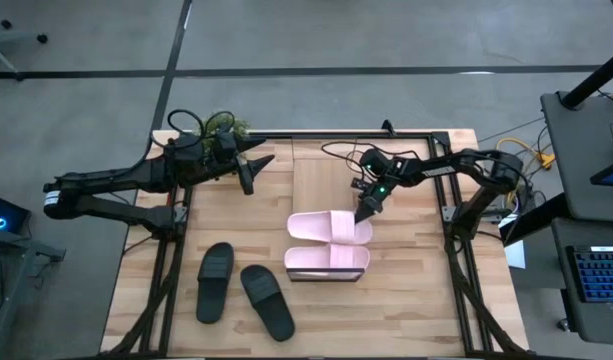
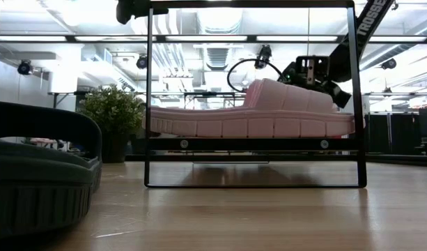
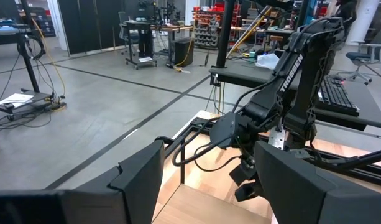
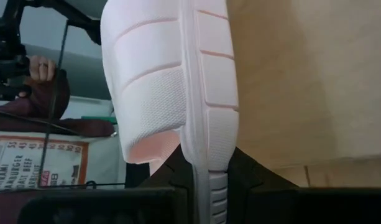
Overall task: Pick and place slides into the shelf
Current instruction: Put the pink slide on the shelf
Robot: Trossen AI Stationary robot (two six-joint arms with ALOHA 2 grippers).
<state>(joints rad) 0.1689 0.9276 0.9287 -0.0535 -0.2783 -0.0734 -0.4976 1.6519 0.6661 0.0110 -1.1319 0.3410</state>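
High view: the right gripper (image 1: 367, 211) sits just past the table's center toward 1 o'clock, its fingers clamped on the side edge of a pale pink slide (image 1: 330, 227). In the right wrist view that slide (image 4: 178, 87) fills the picture, its sole edge pinched between the two dark fingers (image 4: 240, 180). In the low view the right gripper (image 2: 336, 95) comes down at the slide's right end, and the pale pink slide (image 2: 251, 120) shows side-on above the dark frame, level with the shelf's board. The second pale pink slide (image 1: 327, 259) lies parallel and just beside the first, on its 6 o'clock side, on the shelf (image 1: 326, 276), whose dark edge shows under it. The shelf (image 2: 255, 144) stands near the middle of the table (image 1: 416, 300).

The two black slides lie near the pink pair, toward 7 o'clock: one black slide (image 1: 214, 281) and, just beside it, the other black slide (image 1: 267, 301), angled. One of them looms at the low view's left edge (image 2: 39, 174).

The left gripper (image 1: 248, 180) waits near the table's 11 o'clock edge, its fingers (image 3: 137, 180) spread with nothing between them. A potted plant (image 1: 226, 125) stands at the far edge behind it.
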